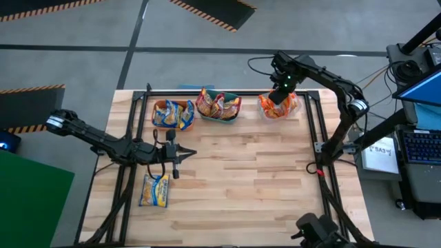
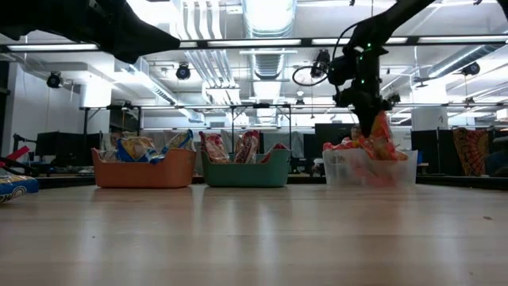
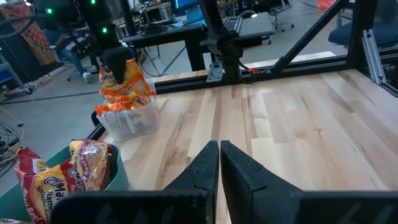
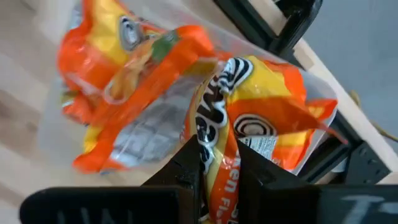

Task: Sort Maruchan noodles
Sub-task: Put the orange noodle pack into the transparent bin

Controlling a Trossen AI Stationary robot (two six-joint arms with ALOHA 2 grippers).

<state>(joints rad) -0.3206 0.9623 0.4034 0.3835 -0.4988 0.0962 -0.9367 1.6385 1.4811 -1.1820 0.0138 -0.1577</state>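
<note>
Three bins stand along the table's far edge. The orange bin (image 1: 172, 114) holds blue-and-yellow packets, the green bin (image 1: 218, 107) maroon ones, and the clear bin (image 1: 278, 107) orange-red ones. My right gripper (image 1: 280, 94) is above the clear bin, shut on an orange-red packet (image 2: 381, 132). One blue-and-yellow packet (image 1: 154, 190) lies flat on the table near the left edge. My left gripper (image 1: 185, 155) hovers shut over the table's left half, beyond that packet, touching nothing. My right gripper (image 4: 219, 160) pinches an orange-red packet between its two fingers at one crumpled end (image 4: 217, 134). The fingers come from above, pointing down into the clear bin (image 4: 56, 124). The packet stands roughly upright, its lower part among the other orange-red packets (image 4: 124, 74) there.
A black metal frame (image 1: 324, 131) runs around the table's edges, with upright posts on both sides. The middle and near parts of the wooden table (image 1: 248, 186) are bare. Desks, monitors and cables stand beyond the right and far edges.
</note>
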